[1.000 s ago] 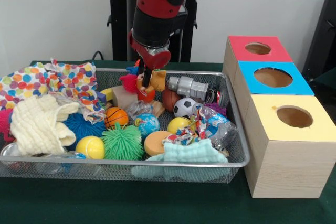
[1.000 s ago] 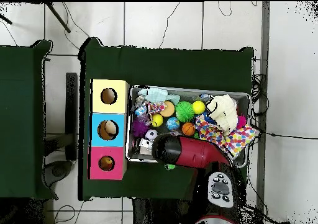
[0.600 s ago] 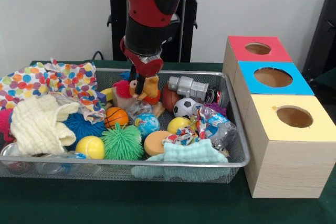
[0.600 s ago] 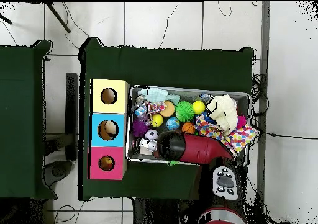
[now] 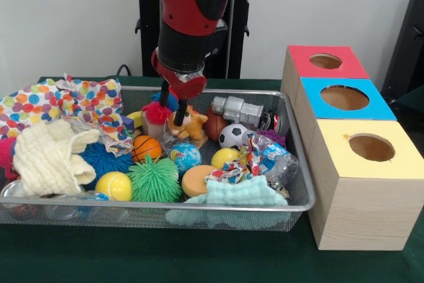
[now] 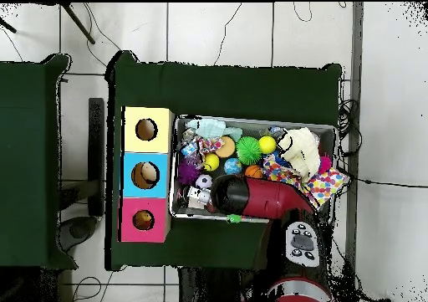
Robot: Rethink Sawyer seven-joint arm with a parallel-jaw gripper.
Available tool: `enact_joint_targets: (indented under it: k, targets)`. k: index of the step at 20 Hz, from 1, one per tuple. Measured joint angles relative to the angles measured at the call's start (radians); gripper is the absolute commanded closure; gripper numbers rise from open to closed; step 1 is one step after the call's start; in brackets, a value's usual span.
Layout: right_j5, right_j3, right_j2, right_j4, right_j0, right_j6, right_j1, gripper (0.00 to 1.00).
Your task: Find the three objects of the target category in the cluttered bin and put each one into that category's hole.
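Claw fingers of the gripper (image 5: 171,112) hang slightly spread over the back of the wire mesh bin (image 5: 299,198), just above centre of the front view; one dark prong touches the fuzzy red pom-pom toy (image 5: 157,112), the other rests at the head of the soft tan plush animal (image 5: 189,124), and nothing is pinched between them. Just right of the plush lie a brown ball (image 5: 213,126), a hard grey metal cylinder fitting (image 5: 236,109) and a small soccer ball (image 5: 232,136). Lower in the frame are a pebbled orange basketball (image 5: 146,148), a glossy globe ball (image 5: 185,157), a spiky green rubber ball (image 5: 155,179), a spiky blue one (image 5: 106,158), a smooth yellow ball (image 5: 114,185), a flat orange foam disc (image 5: 197,180), crinkled foil wrappers (image 5: 269,157) and a folded mint cloth (image 5: 245,193). At left, a cream waffle-weave cloth (image 5: 45,157) and a polka-dot fabric (image 5: 73,104) spill over the rim, crowding that edge. Right of the bin, nearly touching it, stand three wooden boxes with round holes, topped red (image 5: 326,61), blue (image 5: 344,98) and yellow (image 5: 371,148). Overhead, the red arm (image 6: 255,200) covers the bin's lower middle; bare green tabletop (image 6: 226,89) lies above the bin.
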Motion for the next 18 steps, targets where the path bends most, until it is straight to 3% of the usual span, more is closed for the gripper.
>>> enact_joint_targets:
  k: [10,18]
  targets:
    - [0.001,-0.021,0.007,0.0,0.001,0.0,0.0,0.0]
    - [0.035,-0.091,0.009,0.0,0.004,0.0,0.0,0.0]
